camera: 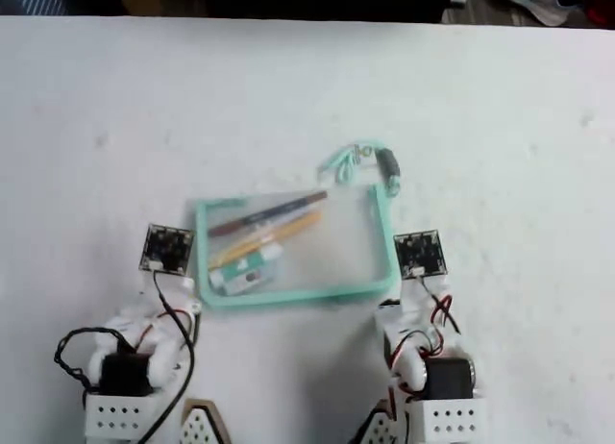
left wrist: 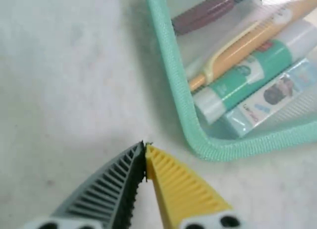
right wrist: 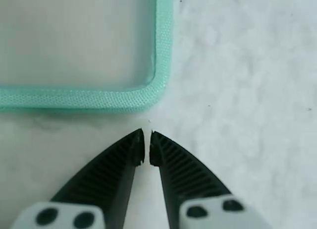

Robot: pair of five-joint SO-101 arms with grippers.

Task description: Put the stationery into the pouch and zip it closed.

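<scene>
- Sitting inside the pouch, the stationery looks fully loaded: a dark red pen, an orange pen, a glue stick and an eraser lie side by side at its left end.
- Nothing of the stationery lies loose on the bench, so I judge the filling step done.
- The zip is what remains in question. The zip pull, a looped mint cord with a dark piece beside it, rests just off the pouch's far right corner. Whether the far edge is zipped cannot be told.
- The pouch lies flat in the middle of the bench, between the two arms.
- The left gripper sits on the bench near the pouch's near left corner, apart from it, with its grey and yellow jaws pressed together and holding nothing.
- The right gripper sits near the near right corner, its black jaws closed to a hairline, also empty.
- The pouch walls are a soft, cloudy see-through plastic. The trim is mint-green woven tape, rounded at the corners.
- The pens are slim and smooth, the glue stick is a cylinder, and the eraser is a flat block in a printed sleeve.
- The gripper pads are ribbed, and the bench is matt white.
</scene>
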